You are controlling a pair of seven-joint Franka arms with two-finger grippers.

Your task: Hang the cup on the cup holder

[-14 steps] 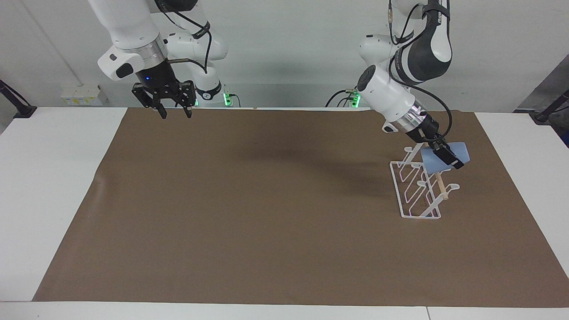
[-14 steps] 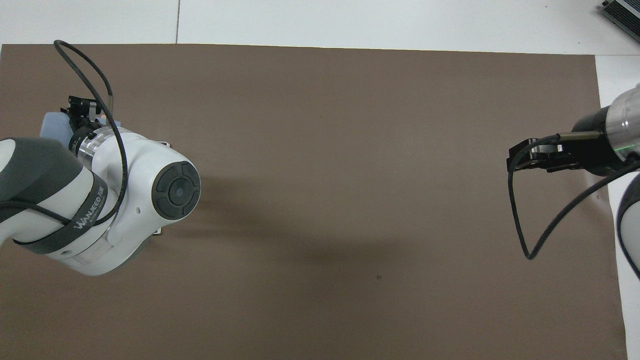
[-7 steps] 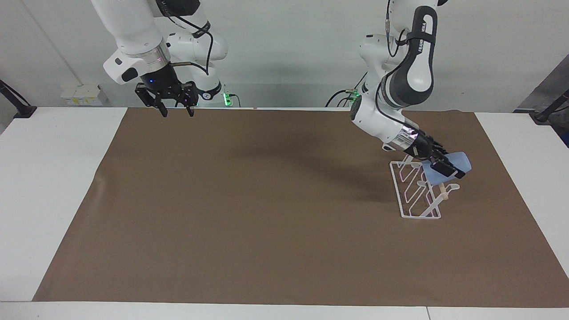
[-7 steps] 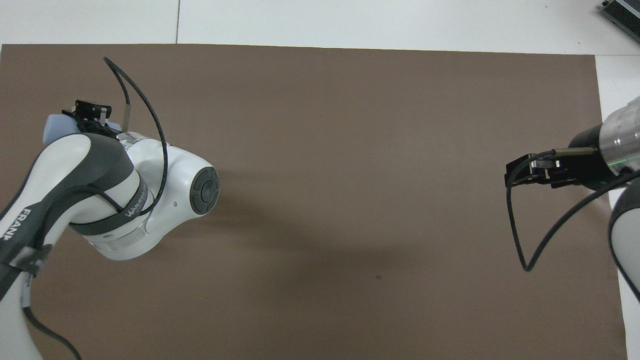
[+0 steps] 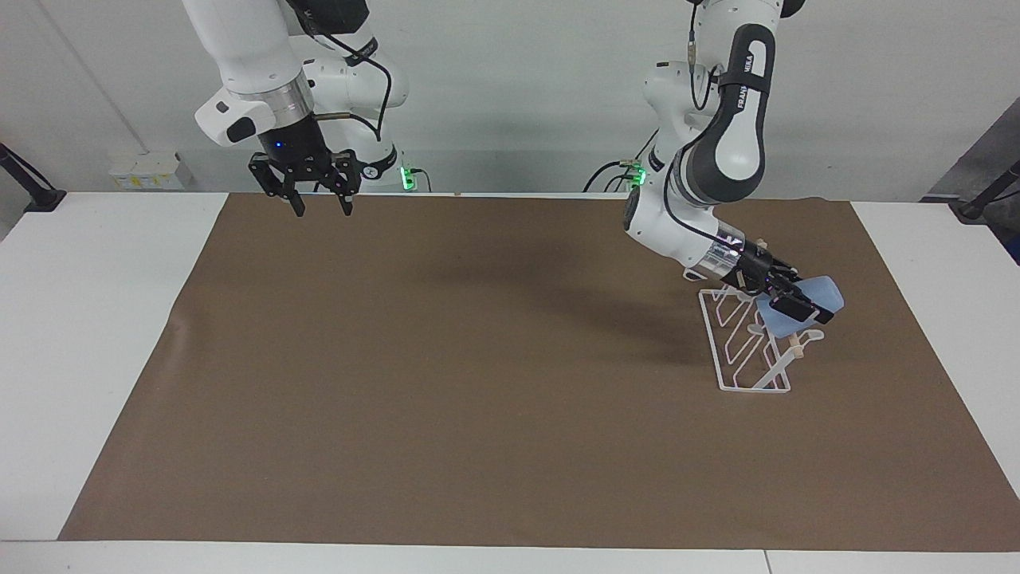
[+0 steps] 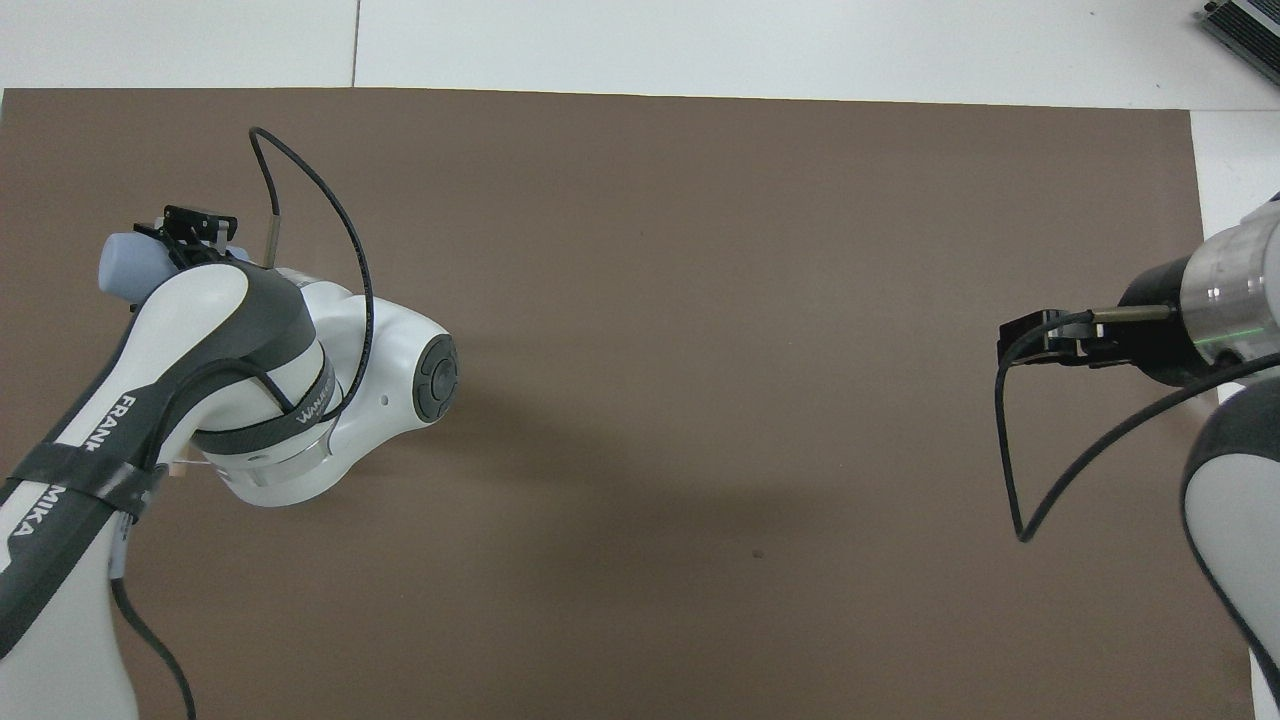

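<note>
The light blue cup (image 5: 801, 307) is tilted on its side in my left gripper (image 5: 801, 307), right at the upper prongs of the white wire cup holder (image 5: 745, 347); I cannot tell whether it rests on a prong. The holder stands on the brown mat toward the left arm's end of the table, its wooden dowel (image 5: 791, 339) just under the cup. In the overhead view the cup (image 6: 128, 268) peeks out past the left gripper (image 6: 190, 235), and the left arm hides the holder. My right gripper (image 5: 317, 204) is open and empty, waiting over the mat toward the right arm's end.
A brown mat (image 5: 478, 383) covers most of the white table (image 5: 80, 319). Nothing else stands on it. The right gripper's cable (image 6: 1010, 440) loops out over the mat at the right arm's end.
My left arm has lowered and swung the cup down onto the holder's upper prongs. My right gripper has shifted slightly toward the table's middle.
</note>
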